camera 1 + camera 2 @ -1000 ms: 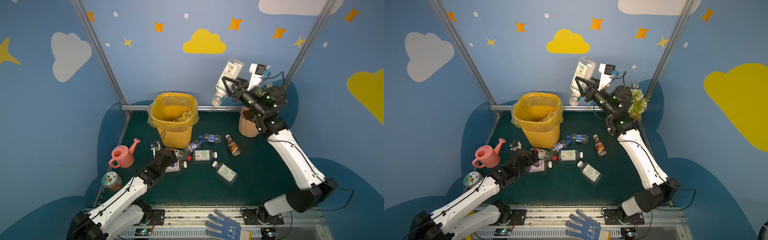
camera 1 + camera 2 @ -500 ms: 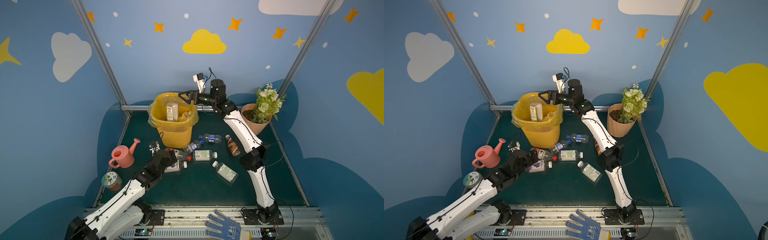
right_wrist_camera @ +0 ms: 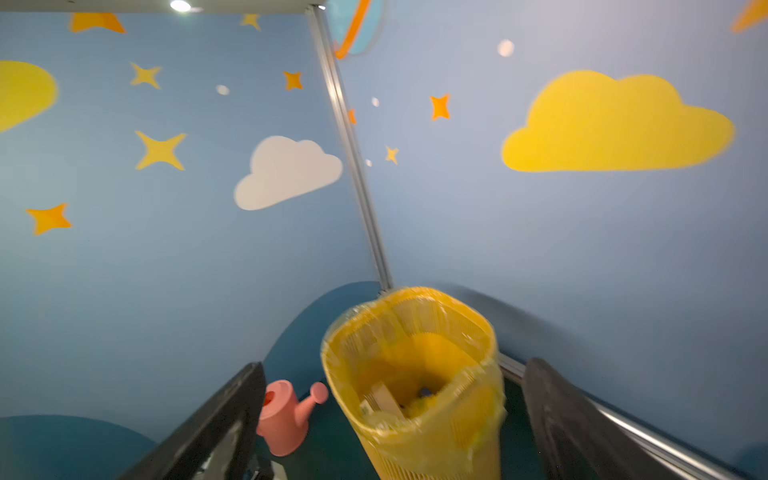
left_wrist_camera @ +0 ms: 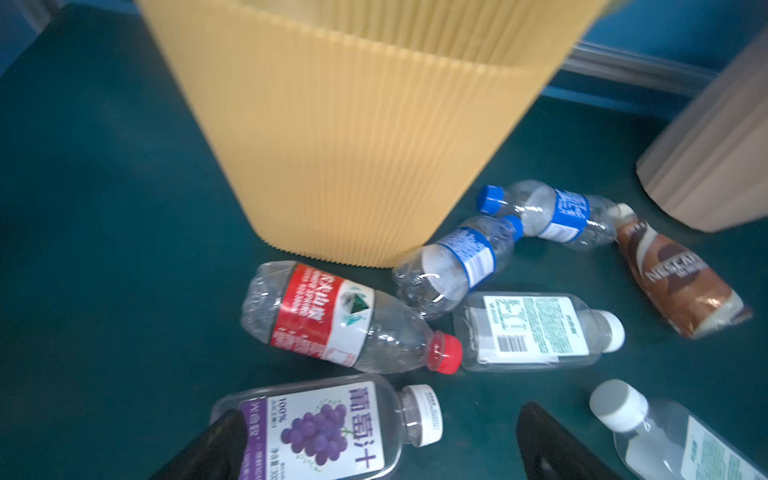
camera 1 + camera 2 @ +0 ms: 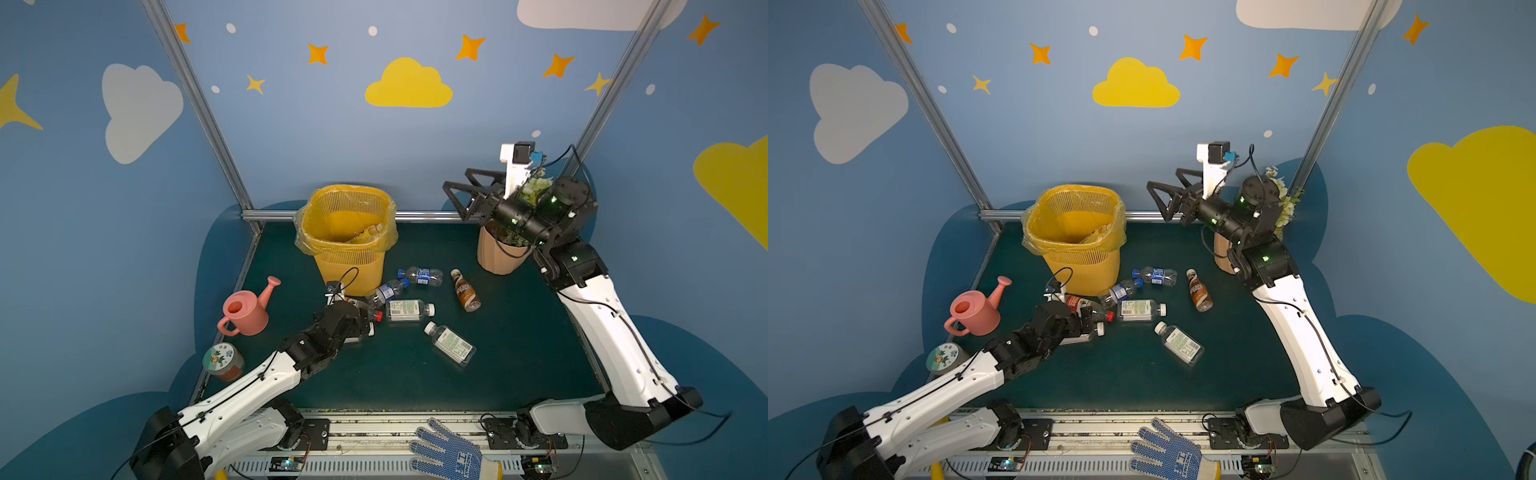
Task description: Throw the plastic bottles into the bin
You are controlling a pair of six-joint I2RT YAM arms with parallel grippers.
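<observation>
Bin (image 3: 457, 432) blurry in right wrist view; flower pot (image 5: 495, 258) half behind right arm (image 5: 598, 332).

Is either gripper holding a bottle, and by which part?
Neither. The right gripper hangs open and empty; the left gripper has open fingers well above the purple-labelled clear plastic bottle without gripping it.

**Labels that can be read on the bottles**

In the left wrist view the brown bottle (image 4: 681, 286) reads "NESCAFÉ". The purple-label bottle (image 4: 324, 428) shows "100%" and "葡萄汁" beside a grape picture. The red-label bottle (image 4: 328, 316) carries "农夫山泉". The white-label bottle (image 4: 536, 328) bears a barcode, and its small print is unreadable.
</observation>
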